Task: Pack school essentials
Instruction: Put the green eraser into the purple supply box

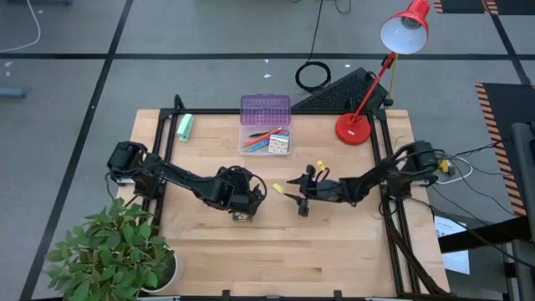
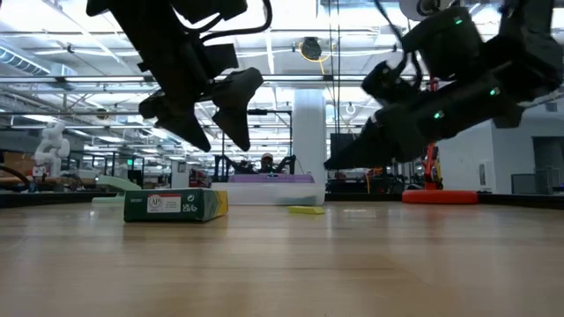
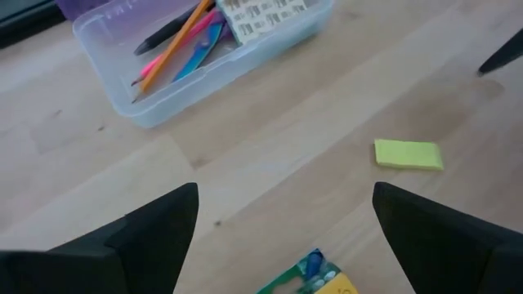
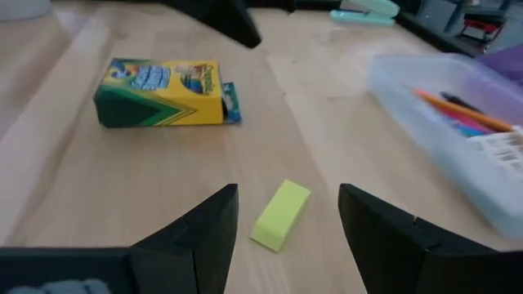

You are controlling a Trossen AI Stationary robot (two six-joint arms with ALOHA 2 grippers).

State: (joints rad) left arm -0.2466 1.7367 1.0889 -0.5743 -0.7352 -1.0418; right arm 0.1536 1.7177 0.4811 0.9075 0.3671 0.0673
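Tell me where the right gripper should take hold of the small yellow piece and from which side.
Grip the small yellow piece across its narrow width, on the two long sides near the middle, coming down from above. It lies flat and alone on the table, and the right gripper is open with its fingertips just short of it.

Some lettering is legible; the crayon box print reads "Crayola".

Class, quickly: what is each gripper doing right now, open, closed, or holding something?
Left gripper: open, empty, above the crayon box.
Right gripper: open, empty, by the small yellow piece.
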